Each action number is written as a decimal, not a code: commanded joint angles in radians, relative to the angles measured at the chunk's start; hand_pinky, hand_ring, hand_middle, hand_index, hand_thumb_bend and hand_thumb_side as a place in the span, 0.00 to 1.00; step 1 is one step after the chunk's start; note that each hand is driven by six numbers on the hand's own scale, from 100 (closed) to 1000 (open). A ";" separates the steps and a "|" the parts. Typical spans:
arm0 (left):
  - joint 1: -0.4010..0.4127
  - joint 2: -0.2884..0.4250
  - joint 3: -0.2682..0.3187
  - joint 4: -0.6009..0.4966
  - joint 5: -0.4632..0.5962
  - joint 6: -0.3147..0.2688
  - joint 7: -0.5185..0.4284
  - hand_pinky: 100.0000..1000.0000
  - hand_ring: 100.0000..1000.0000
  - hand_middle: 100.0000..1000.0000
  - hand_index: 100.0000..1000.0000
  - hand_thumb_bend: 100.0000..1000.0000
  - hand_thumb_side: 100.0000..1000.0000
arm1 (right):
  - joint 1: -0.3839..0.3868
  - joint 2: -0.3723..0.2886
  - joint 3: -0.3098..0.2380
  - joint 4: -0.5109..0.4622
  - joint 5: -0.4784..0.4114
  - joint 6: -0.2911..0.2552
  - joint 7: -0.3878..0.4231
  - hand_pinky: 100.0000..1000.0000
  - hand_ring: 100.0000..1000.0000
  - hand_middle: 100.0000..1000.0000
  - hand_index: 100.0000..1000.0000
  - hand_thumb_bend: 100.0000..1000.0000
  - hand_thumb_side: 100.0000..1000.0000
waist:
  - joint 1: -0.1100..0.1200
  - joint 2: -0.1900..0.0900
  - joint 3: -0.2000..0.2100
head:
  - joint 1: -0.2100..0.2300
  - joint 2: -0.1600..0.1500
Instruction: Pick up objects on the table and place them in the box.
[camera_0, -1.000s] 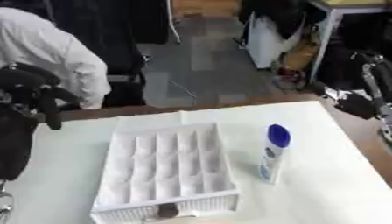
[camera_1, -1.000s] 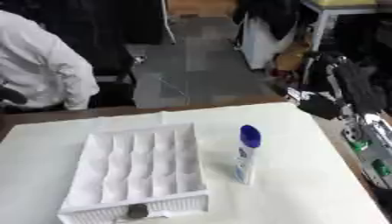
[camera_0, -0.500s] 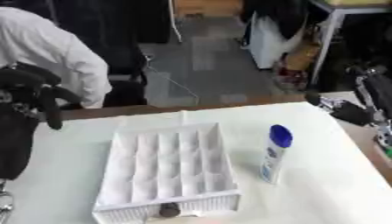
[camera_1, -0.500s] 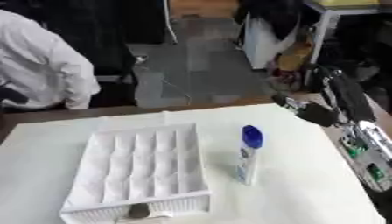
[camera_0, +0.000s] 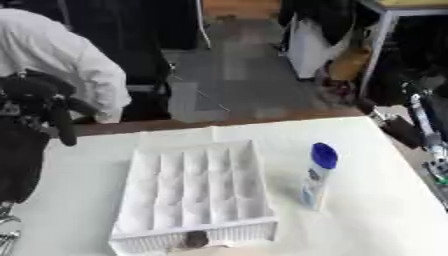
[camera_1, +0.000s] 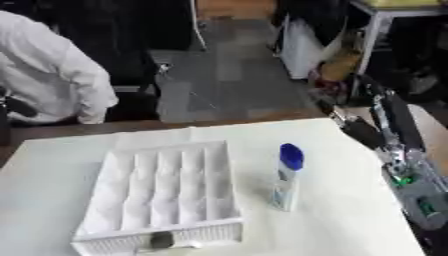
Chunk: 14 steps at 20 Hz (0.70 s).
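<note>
A white box (camera_0: 197, 192) with many small compartments lies in the middle of the white table (camera_0: 367, 210). Just right of it a white bottle with a blue cap (camera_0: 317, 175) stands upright on the table. My right hand (camera_1: 354, 127) hovers over the table's far right corner, beyond and to the right of the bottle and apart from it, with dark fingers stretched leftward and nothing in them. My left hand (camera_0: 44, 100) is raised at the left edge, away from the box, fingers hanging relaxed and empty.
A small dark thing (camera_0: 194, 240) sits at the box's near wall. A person in a white shirt (camera_0: 61, 55) is behind the table's far left edge. A chair, desks and clutter stand on the floor beyond the table.
My right hand has come down a little and inward over the table's far right corner. The bottle, the box and my left hand have stayed put.
</note>
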 joint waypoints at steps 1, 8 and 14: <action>-0.015 0.019 0.007 -0.014 0.002 -0.001 0.004 0.54 0.23 0.57 0.65 0.39 0.86 | 0.010 0.032 -0.033 -0.072 -0.004 0.035 -0.028 0.72 0.93 0.49 0.98 0.79 0.98 | 0.000 -0.013 -0.001 | 0.013 -0.002; -0.017 0.020 0.006 -0.014 0.004 -0.001 0.003 0.54 0.23 0.57 0.65 0.39 0.86 | 0.058 0.113 -0.022 -0.112 -0.019 0.067 -0.080 0.71 0.94 0.51 1.00 0.76 0.92 | -0.001 -0.015 -0.001 | 0.018 -0.003; -0.023 0.020 0.005 -0.014 0.006 -0.002 0.001 0.54 0.23 0.57 0.65 0.39 0.86 | 0.073 0.145 0.017 -0.111 0.015 0.066 -0.073 0.71 0.94 0.53 1.00 0.78 0.89 | -0.003 -0.014 0.003 | 0.018 0.000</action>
